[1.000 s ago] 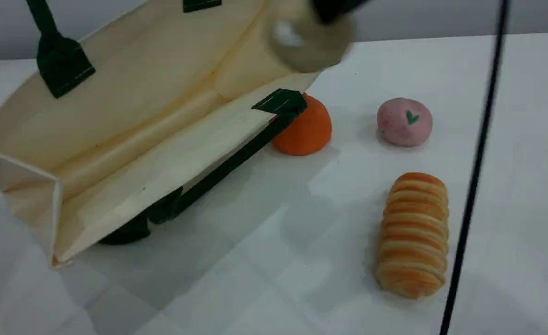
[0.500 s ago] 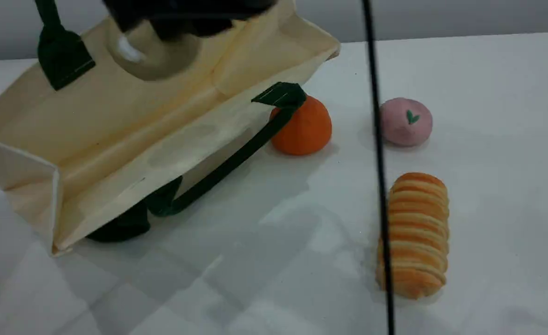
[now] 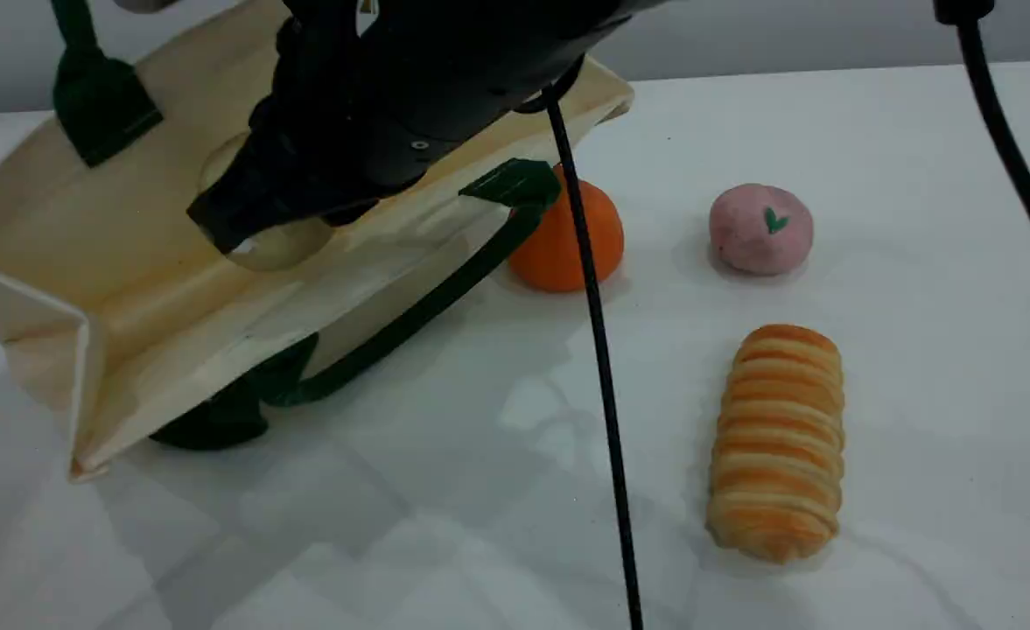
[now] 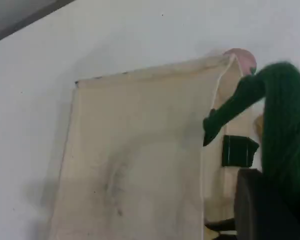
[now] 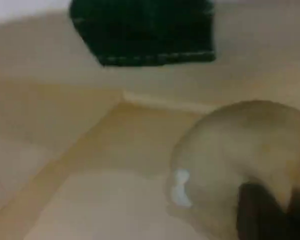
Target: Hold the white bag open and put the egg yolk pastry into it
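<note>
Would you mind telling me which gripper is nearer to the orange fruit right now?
The right gripper. It holds the pastry inside the bag, left of the orange fruit. The left gripper holds the bag's far handle, farther away.

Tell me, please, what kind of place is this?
Probably a robot test bench, not a kitchen: a bare white table, play-food pieces like the striped bread roll and pink ball, and a white bag.
</note>
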